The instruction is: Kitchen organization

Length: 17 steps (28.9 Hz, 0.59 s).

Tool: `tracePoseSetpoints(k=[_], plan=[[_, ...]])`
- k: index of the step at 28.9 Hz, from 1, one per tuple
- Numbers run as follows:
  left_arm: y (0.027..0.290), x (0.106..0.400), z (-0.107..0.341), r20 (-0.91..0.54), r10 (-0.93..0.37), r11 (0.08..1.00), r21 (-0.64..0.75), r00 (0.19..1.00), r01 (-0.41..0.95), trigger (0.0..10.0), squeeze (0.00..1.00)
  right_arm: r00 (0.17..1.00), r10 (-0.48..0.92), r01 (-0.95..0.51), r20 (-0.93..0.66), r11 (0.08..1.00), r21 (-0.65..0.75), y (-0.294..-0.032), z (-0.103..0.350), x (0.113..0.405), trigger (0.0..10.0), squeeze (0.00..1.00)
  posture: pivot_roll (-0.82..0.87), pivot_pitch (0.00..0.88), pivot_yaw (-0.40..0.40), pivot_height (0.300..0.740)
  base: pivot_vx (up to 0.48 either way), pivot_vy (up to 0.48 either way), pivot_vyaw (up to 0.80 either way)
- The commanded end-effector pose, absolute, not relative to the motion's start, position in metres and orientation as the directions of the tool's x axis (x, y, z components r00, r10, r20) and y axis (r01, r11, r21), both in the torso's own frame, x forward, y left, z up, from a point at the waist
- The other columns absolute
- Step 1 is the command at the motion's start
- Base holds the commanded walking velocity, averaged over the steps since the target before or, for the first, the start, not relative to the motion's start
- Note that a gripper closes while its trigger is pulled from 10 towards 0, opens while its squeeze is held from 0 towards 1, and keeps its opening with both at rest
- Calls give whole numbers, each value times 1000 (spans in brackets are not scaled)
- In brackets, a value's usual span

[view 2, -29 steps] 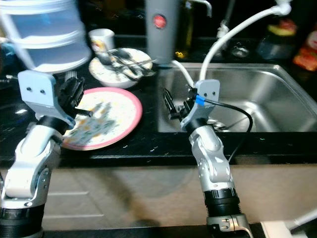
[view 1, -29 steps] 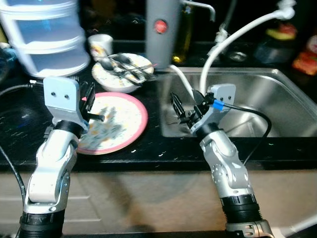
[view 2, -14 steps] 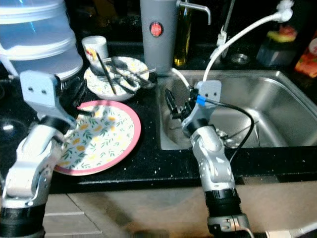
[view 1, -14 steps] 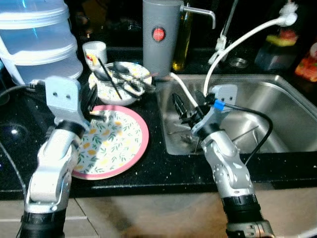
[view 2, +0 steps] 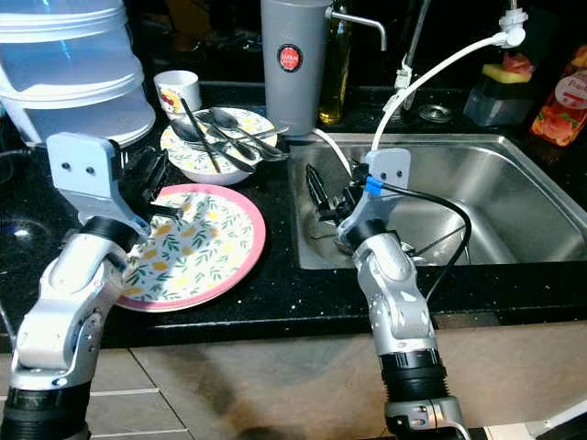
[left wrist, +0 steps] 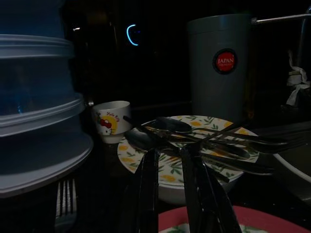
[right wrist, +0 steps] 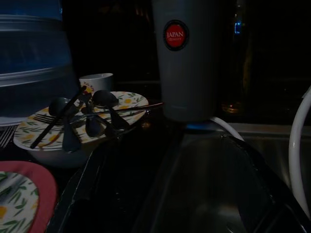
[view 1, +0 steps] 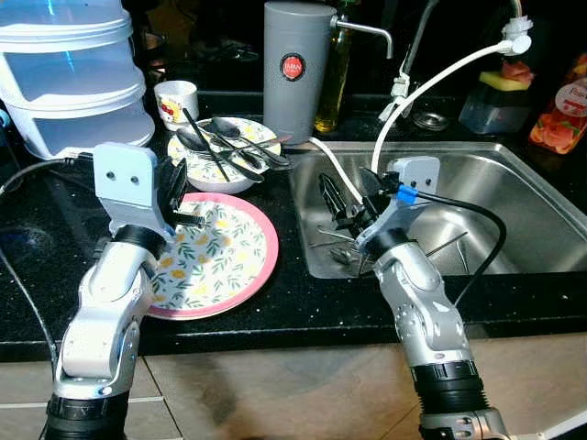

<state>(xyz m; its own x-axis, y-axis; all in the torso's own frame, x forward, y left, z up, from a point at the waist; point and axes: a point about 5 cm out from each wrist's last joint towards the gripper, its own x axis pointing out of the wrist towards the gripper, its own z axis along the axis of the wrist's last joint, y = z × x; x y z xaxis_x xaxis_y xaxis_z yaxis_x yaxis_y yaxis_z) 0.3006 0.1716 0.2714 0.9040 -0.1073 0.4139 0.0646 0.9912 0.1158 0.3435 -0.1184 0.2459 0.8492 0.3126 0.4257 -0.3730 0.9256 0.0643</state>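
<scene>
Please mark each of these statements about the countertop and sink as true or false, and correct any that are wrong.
1. The pink-rimmed plate lies inside the sink. False: it lies on the black counter, to the left of the sink.
2. The bowl behind the plate holds spoons and other cutlery. True.
3. The right gripper hovers over the sink's left end. True.
4. The grey canister with the red label lies on its side. False: it stands upright behind the bowl.
5. The left gripper hangs above the plate's far left edge. True.
</scene>
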Motion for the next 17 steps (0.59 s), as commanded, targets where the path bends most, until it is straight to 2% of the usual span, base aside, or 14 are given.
tracePoseSetpoints(k=[1,8,12,14,17], plan=[[172,299,273,415,-98,993,101,904,62,10000,0,851,315,-375,420,924,67,-120,245,343,10000,0,12,119,-33,740,0,0,0],[173,299,274,410,-84,995,91,908,51,10000,0,850,320,-379,419,923,66,-119,246,343,10000,0,11,120,-32,740,0,0,0],[173,299,274,406,-83,995,90,910,51,10000,0,849,323,-382,417,922,62,-119,246,343,10000,0,12,120,-33,740,0,-480,0],[175,300,274,403,-55,998,33,913,45,10000,0,849,325,-382,417,922,60,-119,246,343,10000,0,12,120,-33,740,0,0,0],[177,300,273,396,-50,999,37,917,39,10000,0,848,328,-384,417,922,57,-118,247,343,10000,0,12,120,-33,740,0,0,0]])
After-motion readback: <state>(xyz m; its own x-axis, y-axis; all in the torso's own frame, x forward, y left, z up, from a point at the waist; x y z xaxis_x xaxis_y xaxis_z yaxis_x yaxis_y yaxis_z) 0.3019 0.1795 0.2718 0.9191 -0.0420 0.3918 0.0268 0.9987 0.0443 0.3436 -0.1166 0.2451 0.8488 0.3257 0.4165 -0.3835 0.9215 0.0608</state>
